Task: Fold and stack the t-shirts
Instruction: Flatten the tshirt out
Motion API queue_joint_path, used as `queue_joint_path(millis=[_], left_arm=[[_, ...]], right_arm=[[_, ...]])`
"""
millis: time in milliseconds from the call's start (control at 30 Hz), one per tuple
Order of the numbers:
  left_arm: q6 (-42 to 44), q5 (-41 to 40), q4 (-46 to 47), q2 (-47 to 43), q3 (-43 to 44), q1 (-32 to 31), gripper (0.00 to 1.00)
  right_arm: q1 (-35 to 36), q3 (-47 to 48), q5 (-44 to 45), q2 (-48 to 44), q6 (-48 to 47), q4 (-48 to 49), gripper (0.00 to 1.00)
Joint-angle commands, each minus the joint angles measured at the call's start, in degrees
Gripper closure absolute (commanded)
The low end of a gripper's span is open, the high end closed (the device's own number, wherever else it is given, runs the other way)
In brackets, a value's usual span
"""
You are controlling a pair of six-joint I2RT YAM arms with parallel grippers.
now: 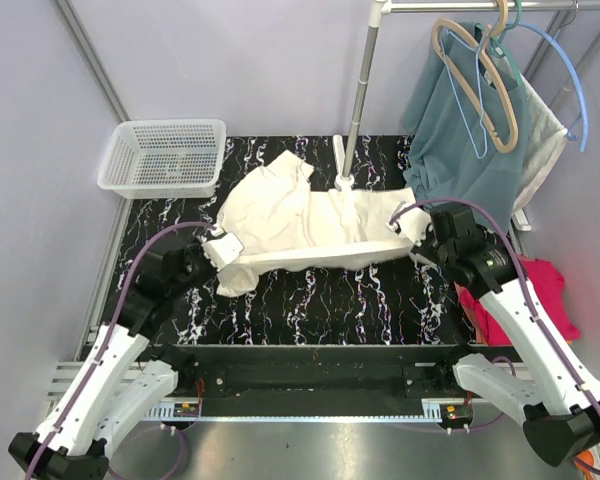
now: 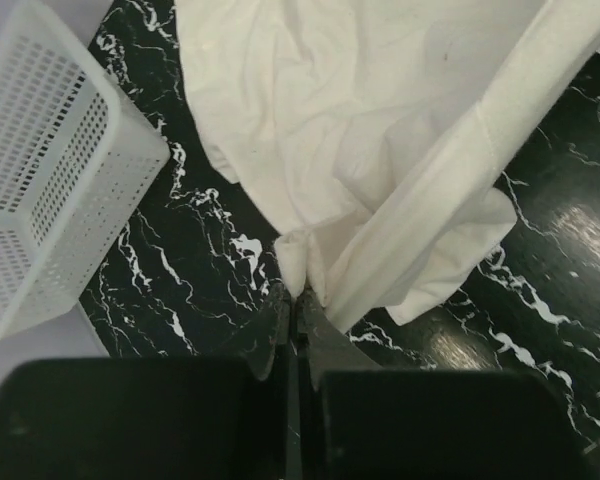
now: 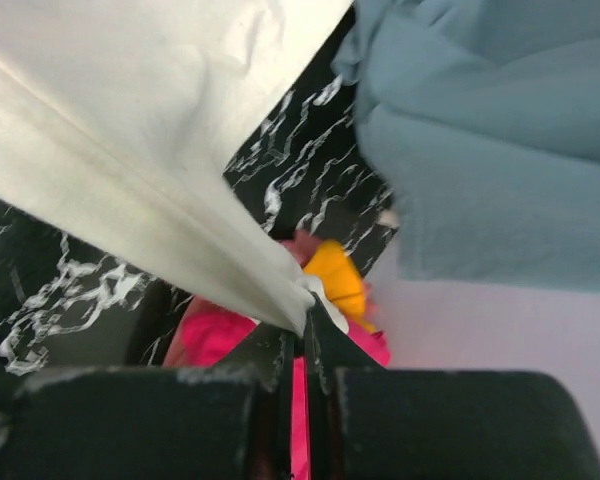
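The left gripper (image 2: 295, 297) and right gripper (image 3: 305, 325) each clamp the cream t-shirt (image 1: 300, 225); only the right wrist view shows an orange t-shirt (image 3: 340, 277) beyond it.

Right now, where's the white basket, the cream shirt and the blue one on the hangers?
white basket (image 1: 156, 188), top view, near rim.
cream shirt (image 1: 300, 225), top view, middle of the body.
blue garment (image 1: 442, 165), top view, hanging front panel.

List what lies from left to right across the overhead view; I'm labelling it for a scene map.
white mesh basket → left gripper → cream t-shirt → right gripper → pink t-shirt. The teal garment overlaps the last two, so it is left out.
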Motion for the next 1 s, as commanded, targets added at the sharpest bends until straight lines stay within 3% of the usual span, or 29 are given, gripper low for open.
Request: queue_joint_path(millis=[0, 133, 167, 233, 267, 333, 400, 533, 633, 700, 833, 967], left_arm=[[3.9, -0.2, -14.6, -1.4, 2.3, 0.8, 1.0], [4.2, 0.9, -21.4, 0.8, 4.1, -0.1, 0.93], [5.1, 1.0, -23.9, 1.5, 5.1, -0.4, 0.88], [6.0, 1.7, -26.7, 2.6, 6.6, -0.5, 0.65], [6.8, 1.8, -29.2, 3.0, 7.1, -0.5, 0.57], [7.6, 2.6, -31.9, 3.7, 8.6, -0.7, 0.5], [8.9, 3.1, -35.4, 4.0, 9.5, -0.7, 0.39], [10.8, 3.7, -36.7, 4.2, 11.7, -0.6, 0.39], [9.9, 1.3, -30.5, 5.4, 12.3, -0.6, 0.38], [7.7, -3.3, -20.9, 6.4, 12.1, -0.6, 0.36], [3.4, -8.2, 0.8, 11.0, 9.7, -0.5, 0.22], [0.5, -10.7, 10.6, 21.0, 11.4, -0.5, 0.2]], right_arm=[[-2.3, -3.7, 3.1, -4.6, 2.4, -6.4, 1.0], [-2.3, -8.0, 0.8, -7.0, 2.5, -8.7, 0.99], [-2.4, -8.6, 0.5, -7.2, 2.4, -9.2, 0.87], [-2.3, -10.2, -0.5, -8.2, 2.2, -11.1, 0.69], [-2.3, -10.6, -1.4, -8.5, 2.1, -11.8, 0.45], [-2.3, -10.9, -2.5, -9.4, 2.4, -14.4, 0.39], [-2.4, -10.8, -3.5, -9.9, 2.6, -16.3, 0.25], [-2.3, -9.5, -3.6, -10.2, 2.0, -16.1, 0.23], [-2.3, -9.0, -2.7, -8.2, 1.9, -11.7, 0.23], [-2.3, -10.1, 0.3, -6.7, 1.9, -4.5, 0.23], [-2.3, -11.4, 5.4, -3.4, 0.8, 7.3, 0.23], [-2.5, -8.2, 5.1, 0.4, 3.1, 14.6, 0.23]])
